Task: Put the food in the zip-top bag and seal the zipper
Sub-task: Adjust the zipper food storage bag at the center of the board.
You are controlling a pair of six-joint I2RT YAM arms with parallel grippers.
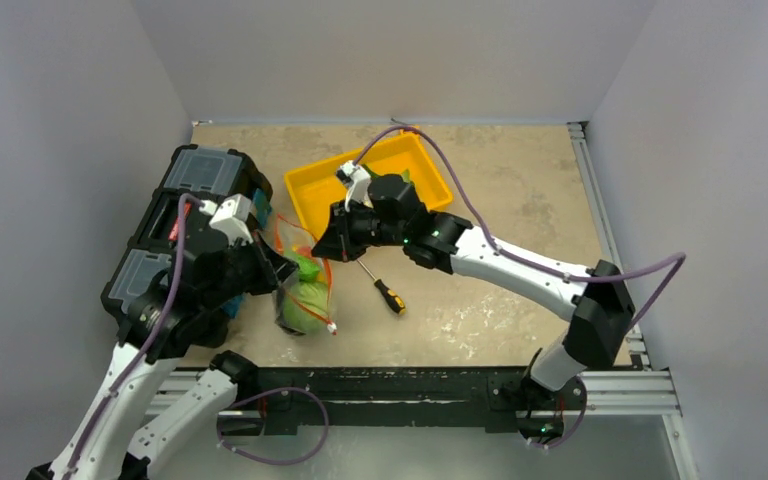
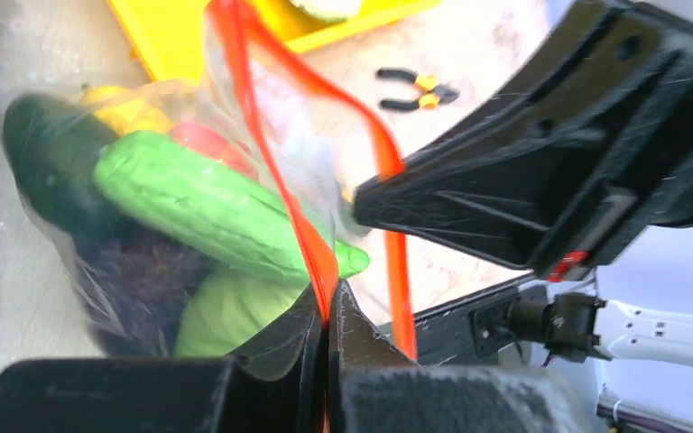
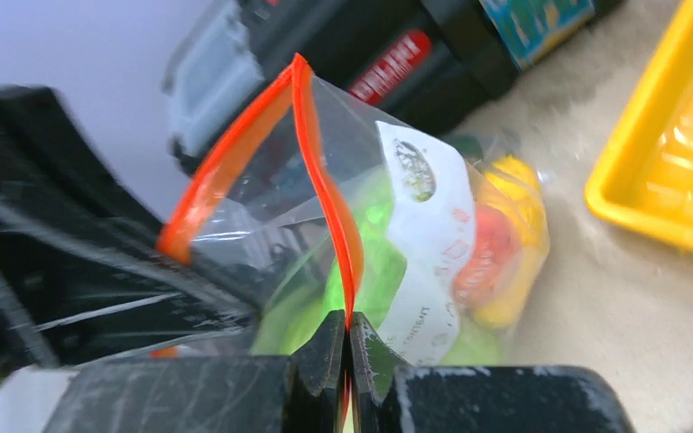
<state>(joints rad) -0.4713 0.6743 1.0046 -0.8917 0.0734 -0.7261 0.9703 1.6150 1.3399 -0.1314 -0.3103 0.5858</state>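
The clear zip-top bag (image 1: pixel 302 288) hangs between my two grippers, its bottom on the table. Through the plastic I see green cabbage (image 2: pixel 207 203), a dark green avocado (image 2: pixel 45 153), a purple eggplant (image 2: pixel 144 280), yellow corn (image 2: pixel 126 113) and a red fruit (image 3: pixel 492 248). My left gripper (image 2: pixel 328 311) is shut on one side of the red-orange zipper (image 2: pixel 253 117). My right gripper (image 3: pixel 346 329) is shut on the other side of the zipper (image 3: pixel 325 189). The two strips stand apart, so the mouth gapes between the grips. In the top view the left gripper (image 1: pixel 278 268) and right gripper (image 1: pixel 325 245) flank the bag's top.
The yellow tray (image 1: pixel 415 160) lies behind the right arm, with a pale green piece (image 2: pixel 325 7) in it. A screwdriver (image 1: pixel 382 287) lies right of the bag. Orange-handled pliers (image 2: pixel 415 90) lie on the table. Black toolboxes (image 1: pixel 195 180) stand along the left side.
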